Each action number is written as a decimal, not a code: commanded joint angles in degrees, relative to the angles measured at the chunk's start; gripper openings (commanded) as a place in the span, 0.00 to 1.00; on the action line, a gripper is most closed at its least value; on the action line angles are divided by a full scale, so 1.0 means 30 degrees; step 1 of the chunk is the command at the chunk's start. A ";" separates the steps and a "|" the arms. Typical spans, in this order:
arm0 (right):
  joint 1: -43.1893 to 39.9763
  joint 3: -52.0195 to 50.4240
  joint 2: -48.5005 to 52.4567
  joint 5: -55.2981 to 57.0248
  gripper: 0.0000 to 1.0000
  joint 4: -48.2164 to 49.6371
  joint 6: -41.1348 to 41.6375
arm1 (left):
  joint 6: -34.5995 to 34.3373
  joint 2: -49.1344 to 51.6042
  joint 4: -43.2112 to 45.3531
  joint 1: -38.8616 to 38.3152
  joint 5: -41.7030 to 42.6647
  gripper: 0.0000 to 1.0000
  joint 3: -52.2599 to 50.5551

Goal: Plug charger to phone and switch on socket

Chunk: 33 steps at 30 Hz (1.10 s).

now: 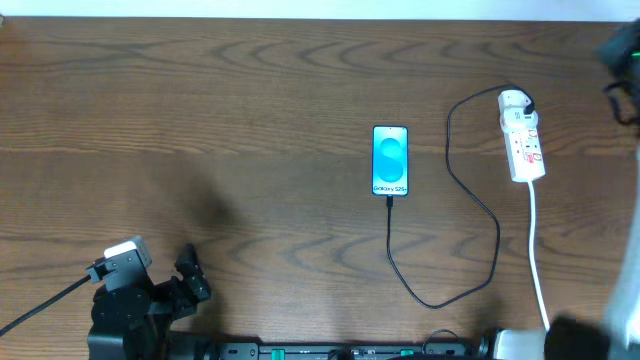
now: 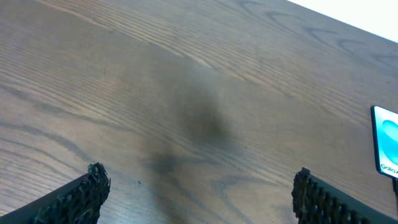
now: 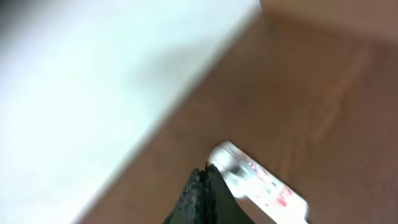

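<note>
Right gripper [image 3: 206,182]: closed tip to tip, nothing held, moving fast, high and off to the side of the socket [image 3: 264,186]; view blurred. Left gripper [image 2: 199,202]: spread apart, empty, high over bare wood, well apart from the phone [image 1: 390,160]. Charger [image 1: 389,230]: apparently seated in the phone's bottom edge, looping right to the adapter [image 1: 515,100] at the socket's rounded end. Judged remaining: switch. Next, draw the right gripper away from the strip; avoid shoving strip or cable. Rocker too small to place.

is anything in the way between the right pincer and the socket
Nothing visible does. In the right wrist view the shut right pincer points at the socket with nothing between them; the charger cable lies off to its side.
</note>
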 commanded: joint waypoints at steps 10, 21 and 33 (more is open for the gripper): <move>0.0058 -0.0051 -0.8597 -0.3082 0.01 -0.0262 -0.2426 | -0.0175 -0.2914 -0.0029 0.1421 -0.0240 0.96 -0.0022; 0.0058 -0.0087 -1.0899 -0.8378 0.01 -0.0787 -0.2426 | -0.0175 -0.4911 -0.0474 0.2120 -0.0240 0.96 -0.0022; 0.0066 -0.0087 -1.1111 -1.0477 0.01 -0.0772 -0.2433 | -0.0182 -0.4932 -0.1953 0.2120 -0.0240 0.96 -0.0036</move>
